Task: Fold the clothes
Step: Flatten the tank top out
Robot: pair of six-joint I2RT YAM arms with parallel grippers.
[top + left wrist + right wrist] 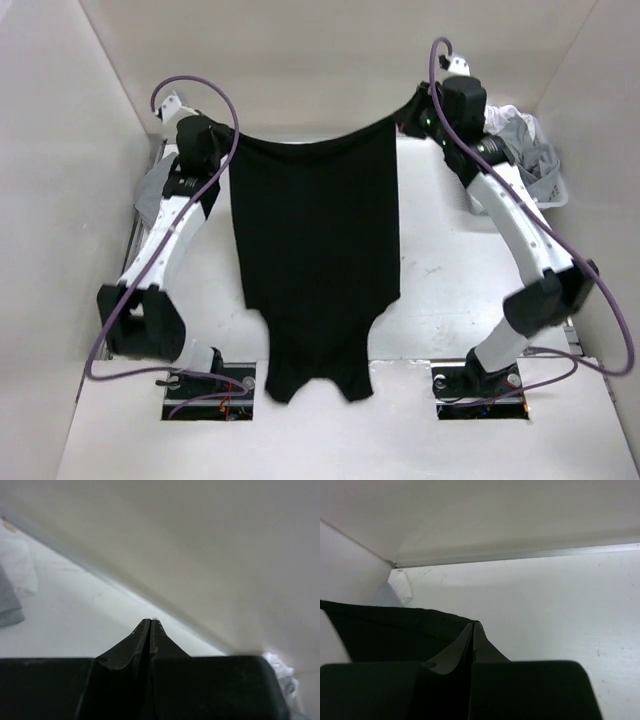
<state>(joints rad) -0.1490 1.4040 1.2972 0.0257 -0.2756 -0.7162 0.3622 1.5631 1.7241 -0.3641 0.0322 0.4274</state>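
The clothes, a black sleeveless tank top, hang spread between both arms above the white table. The top edge sags a little in the middle. The neck and shoulder straps trail down near the front edge. My left gripper is shut at the shirt's upper left corner. In the left wrist view its fingertips press together and no cloth shows past them. At the upper right corner my right gripper is shut. In the right wrist view black fabric runs left from its closed tips.
A bin of grey and white garments stands at the back right, beside the right arm. A light grey cloth lies at the left behind the left arm, also in the left wrist view. Pale walls close in on three sides.
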